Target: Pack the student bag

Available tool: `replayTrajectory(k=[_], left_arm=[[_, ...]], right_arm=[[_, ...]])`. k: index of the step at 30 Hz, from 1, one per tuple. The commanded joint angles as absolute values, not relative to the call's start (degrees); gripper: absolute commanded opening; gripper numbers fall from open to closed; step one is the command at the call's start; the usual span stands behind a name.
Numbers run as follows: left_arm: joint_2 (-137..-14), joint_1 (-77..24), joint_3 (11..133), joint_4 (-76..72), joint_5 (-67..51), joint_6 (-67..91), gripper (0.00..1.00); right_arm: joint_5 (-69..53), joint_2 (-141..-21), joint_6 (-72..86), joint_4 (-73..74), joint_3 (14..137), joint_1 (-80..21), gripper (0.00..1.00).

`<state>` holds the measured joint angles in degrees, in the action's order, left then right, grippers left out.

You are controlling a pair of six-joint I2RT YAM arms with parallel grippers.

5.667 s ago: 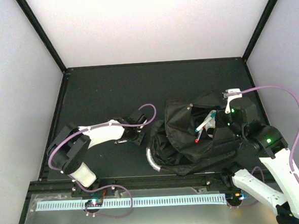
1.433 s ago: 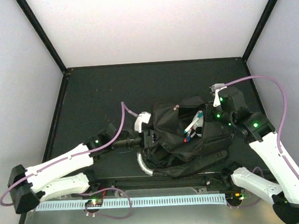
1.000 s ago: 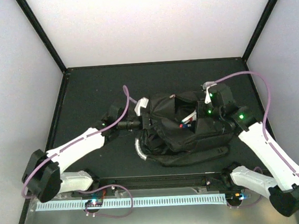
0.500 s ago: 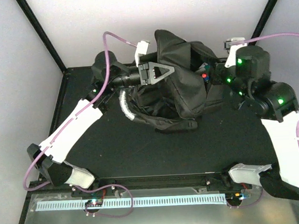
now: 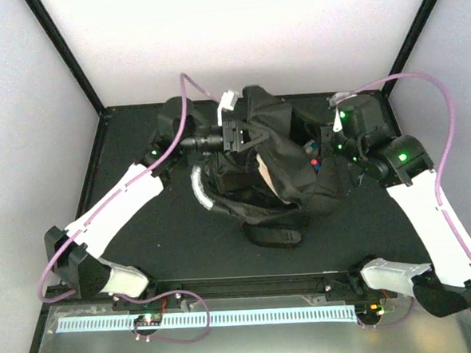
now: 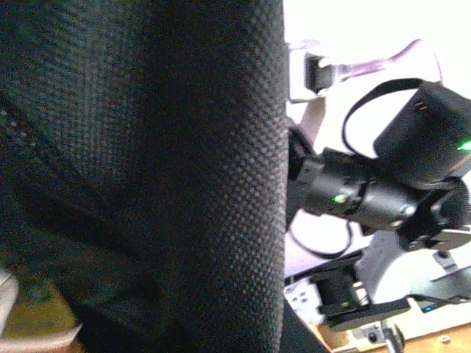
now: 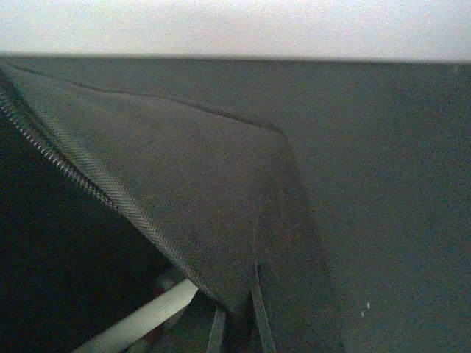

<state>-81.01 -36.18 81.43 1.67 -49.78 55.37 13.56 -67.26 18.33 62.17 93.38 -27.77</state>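
Counter (image 5: 144, 254): lying dark beneath your jaws.
Student bag (image 5: 287, 173): hanging between your two jaws, sagging below them.
Grey handle (image 5: 196, 187): curling just below your left jaws.
Left jaws: clamping tight on bag fabric.
Right jaws: clamping tight on its zippered edge.

The large black fabric backpack (image 5: 292, 181) is matt cloth — a coarse, pebbled weave up close, and a finer twill beside its toothed zipper (image 7: 66, 165). Its grey curved handle (image 5: 196, 191) looks smooth and faintly shiny. The black desk (image 5: 185, 260) is matt — finely grained.
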Motion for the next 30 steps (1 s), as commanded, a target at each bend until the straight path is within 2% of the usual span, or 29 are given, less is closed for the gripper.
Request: replayTrajectory(k=[1, 3, 6, 12, 15, 17, 19, 22, 23, 24, 28, 30], left_arm=[[-78.36, -34.71, 73.79, -0.14, -51.97, 48.77, 0.02], [-78.84, -33.73, 70.73, 3.78, -52.17, 44.88, 0.02], [-79.36, -32.20, 70.31, 13.14, -51.40, 38.05, 0.02], [-79.77, -30.01, 68.09, 24.67, -48.28, 28.84, 0.02], [-80.18, -30.18, 68.99, 33.74, -39.64, 23.90, 0.02], [-77.61, -30.23, 67.23, 34.81, -34.27, 22.83, 0.02], [-74.65, -30.18, 65.58, 34.20, -30.65, 22.56, 0.08], [-69.93, -30.23, 62.51, 28.44, -33.25, 23.23, 0.22], [-68.72, -30.22, 61.17, 25.48, -35.15, 23.98, 0.33], [-67.42, -30.17, 59.74, 22.79, -36.80, 24.97, 0.38], [-64.84, -30.20, 55.53, 16.06, -40.55, 26.57, 0.42], [-65.10, -30.19, 55.41, 17.79, -41.21, 25.59, 0.46]], right_arm=[[12.20, -62.91, 19.50, 53.86, 84.00, -27.44, 0.06], [9.49, -62.52, 20.31, 52.50, 78.43, -27.42, 0.04], [12.10, -62.32, 21.73, 53.03, 74.61, -27.43, 0.02], [18.07, -58.96, 19.24, 52.70, 74.81, -27.47, 0.05], [20.53, -60.44, 18.81, 55.00, 75.69, -27.71, 0.04], [21.03, -61.59, 18.66, 55.31, 74.77, -28.08, 0.04], [19.40, -61.86, 18.96, 54.01, 73.08, -28.42, 0.04], [12.69, -61.08, 20.29, 49.94, 70.09, -28.81, 0.04], [9.99, -60.74, 20.94, 48.03, 68.88, -28.90, 0.04], [7.29, -60.28, 21.73, 45.63, 66.66, -28.98, 0.04], [-3.95, -60.70, 24.70, 36.53, 60.01, -29.57, 0.05], [-6.35, -61.74, 26.05, 33.40, 57.07, -29.94, 0.09]])
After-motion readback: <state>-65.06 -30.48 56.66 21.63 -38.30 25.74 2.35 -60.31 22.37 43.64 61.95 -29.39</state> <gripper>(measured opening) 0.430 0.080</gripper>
